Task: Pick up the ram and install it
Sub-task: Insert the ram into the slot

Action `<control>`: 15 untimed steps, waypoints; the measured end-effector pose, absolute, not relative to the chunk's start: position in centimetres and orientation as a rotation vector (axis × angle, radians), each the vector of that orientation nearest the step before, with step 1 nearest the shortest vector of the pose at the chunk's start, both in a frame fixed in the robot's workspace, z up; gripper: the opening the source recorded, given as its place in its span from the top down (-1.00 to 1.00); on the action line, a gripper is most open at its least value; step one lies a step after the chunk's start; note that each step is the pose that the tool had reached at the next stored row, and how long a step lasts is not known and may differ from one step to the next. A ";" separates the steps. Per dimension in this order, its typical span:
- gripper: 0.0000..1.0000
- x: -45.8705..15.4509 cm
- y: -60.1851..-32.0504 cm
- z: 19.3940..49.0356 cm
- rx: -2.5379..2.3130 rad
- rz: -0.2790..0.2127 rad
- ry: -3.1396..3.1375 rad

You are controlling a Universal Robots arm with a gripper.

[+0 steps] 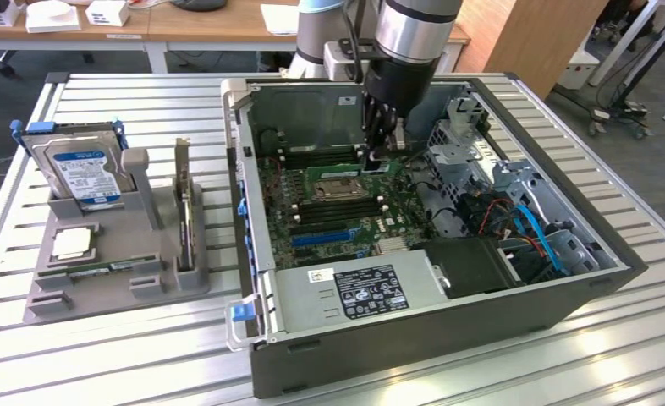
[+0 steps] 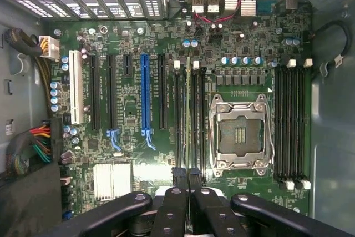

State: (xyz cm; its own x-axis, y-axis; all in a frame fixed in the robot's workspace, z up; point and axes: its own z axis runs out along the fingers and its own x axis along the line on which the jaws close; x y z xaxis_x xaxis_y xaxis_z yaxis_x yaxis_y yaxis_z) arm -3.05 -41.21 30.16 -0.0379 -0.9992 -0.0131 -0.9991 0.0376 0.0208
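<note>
1. The arm comes down from the far side of the scene, its wrist held vertical.
2. The gripper points straight downward.
3. Its fingers sit close together, pinching the ram edge-on.

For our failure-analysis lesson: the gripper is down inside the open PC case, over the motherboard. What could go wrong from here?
1. The gripper holds the ram edge-on over narrow, closely packed slots. A small offset could put it in the wrong slot or on the ridge between two.
2. The open CPU socket sits right beside those slots. A slip or drop could strike its exposed contacts.
</note>
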 end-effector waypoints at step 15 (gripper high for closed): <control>0.76 -3.0 -41.2 27.7 2.175 -0.039 -2.259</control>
